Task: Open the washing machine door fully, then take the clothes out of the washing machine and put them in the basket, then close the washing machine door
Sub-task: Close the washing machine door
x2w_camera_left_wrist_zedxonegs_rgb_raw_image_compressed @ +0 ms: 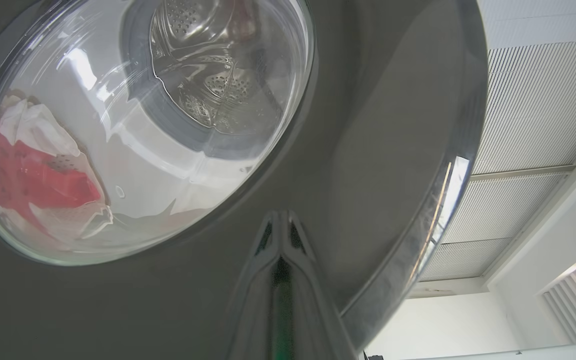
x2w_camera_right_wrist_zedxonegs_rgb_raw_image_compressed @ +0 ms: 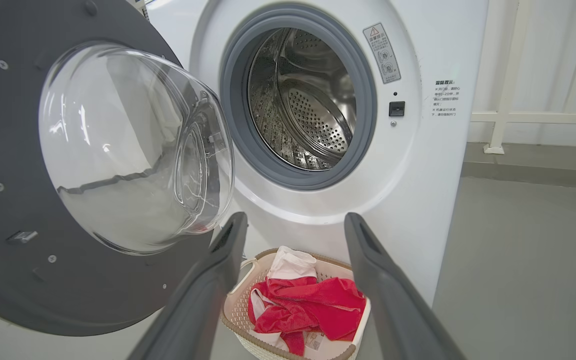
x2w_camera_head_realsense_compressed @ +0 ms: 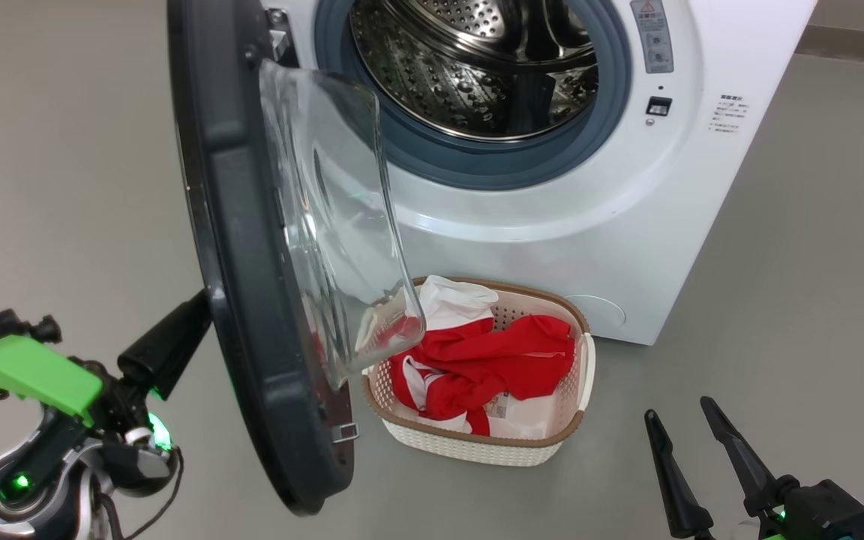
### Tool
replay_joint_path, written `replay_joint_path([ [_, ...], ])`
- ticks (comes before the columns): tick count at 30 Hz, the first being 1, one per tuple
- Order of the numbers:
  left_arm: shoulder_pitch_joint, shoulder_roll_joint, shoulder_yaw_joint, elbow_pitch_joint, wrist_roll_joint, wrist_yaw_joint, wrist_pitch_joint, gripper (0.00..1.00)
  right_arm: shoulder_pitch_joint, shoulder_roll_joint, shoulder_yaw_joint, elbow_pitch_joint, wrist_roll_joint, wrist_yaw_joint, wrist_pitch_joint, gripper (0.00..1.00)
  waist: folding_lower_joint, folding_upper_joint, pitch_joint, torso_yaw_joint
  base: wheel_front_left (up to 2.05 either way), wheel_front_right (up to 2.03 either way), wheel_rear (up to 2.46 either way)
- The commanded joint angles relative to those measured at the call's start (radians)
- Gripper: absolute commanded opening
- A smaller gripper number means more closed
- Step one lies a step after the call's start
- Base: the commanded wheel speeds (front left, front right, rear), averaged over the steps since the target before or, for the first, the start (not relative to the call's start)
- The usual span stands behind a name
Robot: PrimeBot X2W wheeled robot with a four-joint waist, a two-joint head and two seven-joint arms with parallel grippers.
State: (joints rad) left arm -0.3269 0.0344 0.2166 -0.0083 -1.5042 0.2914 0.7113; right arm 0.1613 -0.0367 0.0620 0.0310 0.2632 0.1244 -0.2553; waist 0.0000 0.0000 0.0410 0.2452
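Since the clothes are lying in the basket before the washer, the left gripper, fingers together, is pressing the door, seemingly to shut it, while the right gripper is idling, spread apart.

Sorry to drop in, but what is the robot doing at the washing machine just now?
It is near the end of a laundry job. The clothes lie in the basket on the floor before the washing machine, whose drum looks empty. The washing machine door stands open; the left gripper, shut, is at the door's outer face, probably to push it closed. The right gripper is open, holding nothing.
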Motion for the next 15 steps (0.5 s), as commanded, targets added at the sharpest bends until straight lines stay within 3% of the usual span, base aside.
replay_joint_path([
  [1, -0.010, 0.016, 0.013, -0.036, -0.012, 0.000, 0.000, 0.00, -0.037, -0.013, 0.024, -0.026, 0.012, 0.006, -0.006, 1.00, 0.0000, 0.0000, 0.003, -0.008, 0.00, 0.00, 0.00],
  [15, -0.040, 0.016, -0.068, -0.012, -0.071, -0.038, -0.072, 0.00, -0.053, -0.013, 0.027, -0.030, 0.018, 0.006, -0.006, 1.00, 0.0000, 0.0000, 0.032, -0.053, 0.00, 0.00, 0.00],
])
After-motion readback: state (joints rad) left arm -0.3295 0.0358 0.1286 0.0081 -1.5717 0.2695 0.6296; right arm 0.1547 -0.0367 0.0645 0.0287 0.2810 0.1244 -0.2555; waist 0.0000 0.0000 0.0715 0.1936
